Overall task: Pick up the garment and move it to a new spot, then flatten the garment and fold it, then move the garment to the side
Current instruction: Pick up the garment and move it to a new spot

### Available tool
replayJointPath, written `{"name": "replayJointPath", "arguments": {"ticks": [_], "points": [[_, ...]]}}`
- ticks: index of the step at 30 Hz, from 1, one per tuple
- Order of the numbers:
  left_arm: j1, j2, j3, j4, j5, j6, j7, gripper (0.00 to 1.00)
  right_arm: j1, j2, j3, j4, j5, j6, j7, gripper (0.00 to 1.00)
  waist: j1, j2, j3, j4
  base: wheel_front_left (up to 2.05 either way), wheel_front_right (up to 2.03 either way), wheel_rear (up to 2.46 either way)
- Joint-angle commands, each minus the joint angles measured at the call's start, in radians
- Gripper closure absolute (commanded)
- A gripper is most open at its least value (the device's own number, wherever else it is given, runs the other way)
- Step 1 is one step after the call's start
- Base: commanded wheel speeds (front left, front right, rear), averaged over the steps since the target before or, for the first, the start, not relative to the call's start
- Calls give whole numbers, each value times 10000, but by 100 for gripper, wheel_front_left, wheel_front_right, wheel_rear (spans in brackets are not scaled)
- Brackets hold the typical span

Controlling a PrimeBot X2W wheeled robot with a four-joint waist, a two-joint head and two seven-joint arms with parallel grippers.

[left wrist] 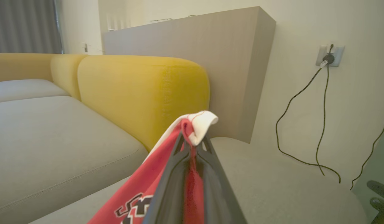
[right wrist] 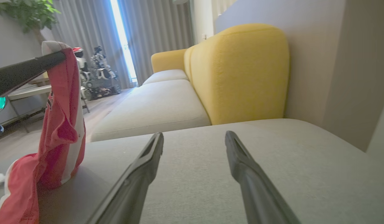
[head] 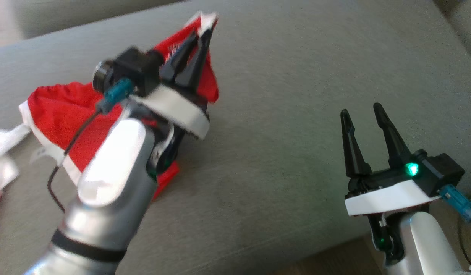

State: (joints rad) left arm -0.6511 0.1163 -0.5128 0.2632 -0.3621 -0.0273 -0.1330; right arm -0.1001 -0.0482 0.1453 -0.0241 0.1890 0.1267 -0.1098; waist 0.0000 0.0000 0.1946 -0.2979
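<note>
The right gripper point(head: 360, 109) is hovering over the grey sofa seat point(head: 281, 76) with its fingers spread, touching nothing. Farther left, the left gripper point(head: 203, 33) is pinching the white-trimmed corner of the red jersey point(head: 55, 110) and holding it up, while the rest is lying on the seat. The jersey's black-and-white lettering point(left wrist: 134, 208) is showing too little to read.

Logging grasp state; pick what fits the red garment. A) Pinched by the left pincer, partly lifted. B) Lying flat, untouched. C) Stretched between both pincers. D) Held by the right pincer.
A: the left pincer is shut on the garment at its white-trimmed edge, the rest trailing onto the grey cushion; the right pincer stands open, empty.
</note>
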Motion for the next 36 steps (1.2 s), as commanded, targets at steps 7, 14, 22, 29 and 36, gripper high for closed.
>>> {"name": "replayJointPath", "arguments": {"ticks": [7, 14, 22, 29, 36], "points": [[-1612, -165, 25, 500, 134, -147, 99, 100, -484, -20, 378, -316, 453, 40, -567, 0, 0, 0, 1425, -1596, 0, 0, 0], [-1629, -201, -362, 2151, -120, -455, 952, 100, -655, -20, 560, -103, 725, 40, -948, 0, 0, 0, 1888, -1756, 0, 0, 0], [-1581, -322, -786, 3514, -602, -804, 1344, 0, -856, -20, 562, 327, 809, 40, -1180, 0, 0, 0, 1769, -1456, 0, 0, 0], [-1366, -386, -863, 3471, -558, -632, 263, 0, -820, -20, 324, 476, 423, 40, -1002, 0, 0, 0, 1056, -476, 0, 0, 0], [-581, 49, 13, 2834, -752, 290, -959, 0, -681, -20, 7, 321, 1, 40, -517, 0, 0, 0, 327, 848, 0, 0, 0]]}}
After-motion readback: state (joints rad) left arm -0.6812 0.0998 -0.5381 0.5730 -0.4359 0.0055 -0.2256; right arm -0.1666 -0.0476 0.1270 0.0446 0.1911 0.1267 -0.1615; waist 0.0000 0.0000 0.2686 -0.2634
